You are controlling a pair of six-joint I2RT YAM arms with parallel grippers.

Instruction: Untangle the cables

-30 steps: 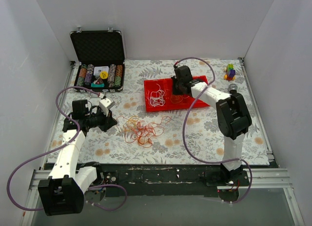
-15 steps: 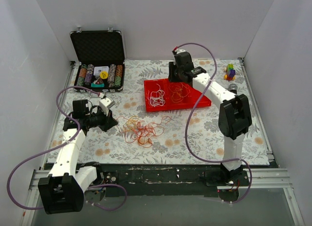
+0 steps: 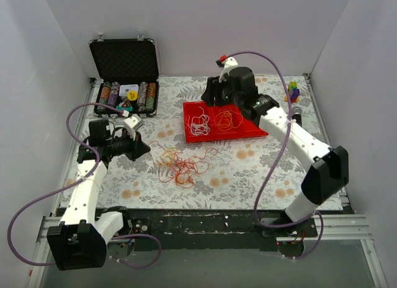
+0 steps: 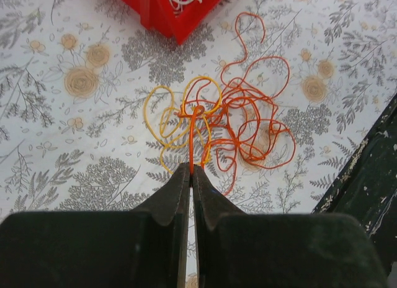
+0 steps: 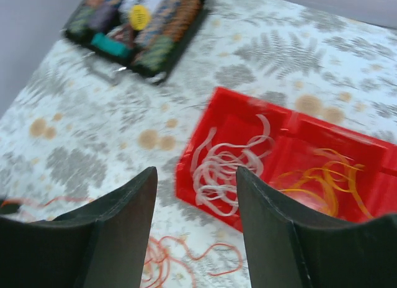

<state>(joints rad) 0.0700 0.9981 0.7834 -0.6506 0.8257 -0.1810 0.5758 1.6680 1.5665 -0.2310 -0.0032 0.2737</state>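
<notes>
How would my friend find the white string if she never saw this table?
Find the red tray near the back of the flowery table. In its left compartment, seen from above, lies the white cable, curled. The orange-yellow cable beside it and the red-and-orange tangle on the table are coloured; only this one is white.

- No lettering, brand, number or sign can be read in any view.
- The yellow disc (image 5: 139, 17) in the open case (image 3: 124, 58), at the table's far left corner, is too blurred to show any marking.

Left pincer (image 4: 191, 169) pinched, right pincer (image 5: 196, 176) agape
</notes>
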